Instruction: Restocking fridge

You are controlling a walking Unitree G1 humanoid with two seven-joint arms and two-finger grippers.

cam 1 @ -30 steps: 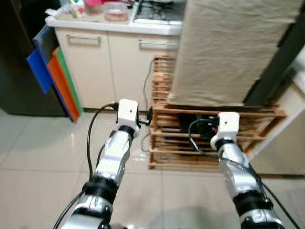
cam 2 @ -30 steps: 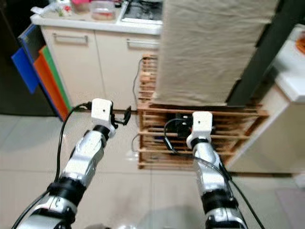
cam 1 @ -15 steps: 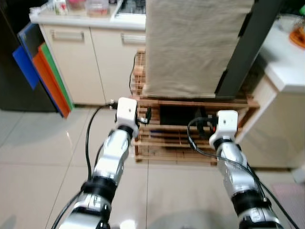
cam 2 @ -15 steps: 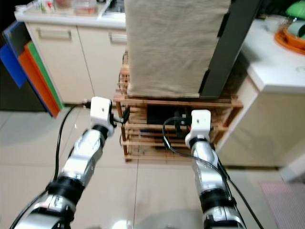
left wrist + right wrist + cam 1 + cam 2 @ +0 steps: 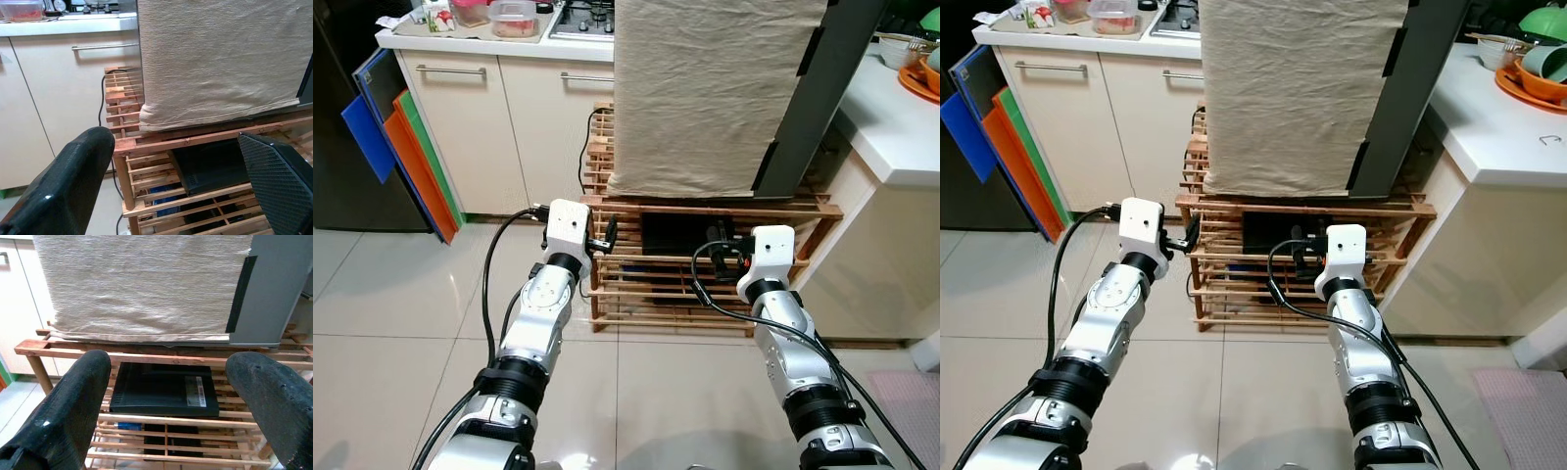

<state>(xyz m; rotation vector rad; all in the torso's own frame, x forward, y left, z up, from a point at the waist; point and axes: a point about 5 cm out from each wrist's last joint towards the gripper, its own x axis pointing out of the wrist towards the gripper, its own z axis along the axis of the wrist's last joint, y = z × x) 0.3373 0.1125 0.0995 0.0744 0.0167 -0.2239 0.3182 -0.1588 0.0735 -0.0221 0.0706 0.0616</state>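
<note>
Robot is standing square to the fridge [image 5: 715, 88], a cloth-draped unit with its dark door edge showing on the right, sitting on a wooden rack [image 5: 705, 264]. The view has swung over the last second: the fridge was off to the right and tilted, and now it is centred and upright. That reads as the camera turning and steadying, not the furniture moving. The white counter [image 5: 1489, 117] on the right, carrying an orange bowl [image 5: 1528, 83], is coming into frame too.

Left gripper [image 5: 176, 181] is hanging in front of the rack's left post, fingers [image 5: 68, 186] spread wide, nothing between them. Right gripper [image 5: 166, 416] is facing the rack's middle shelf, also spread and empty. Both are looking at a black box [image 5: 164, 389] on the rack, under the cloth hem. Arms are sitting in much the same pose as before, low and forward.

Nothing to restock is in either gripper. Food containers [image 5: 514, 18] are sitting on the far counter [image 5: 470, 39] by the hob [image 5: 582, 15], well apart from the fridge. Coloured boards [image 5: 406, 147] are leaning against the cabinet on the left.

My read: this is the approach phase, alignment just finishing. The door is looking closed behind the cloth, so opening it is likely next. The grippers are aiming at the rack, below the door, so they would need raising. The cloth could snag a finger.
</note>
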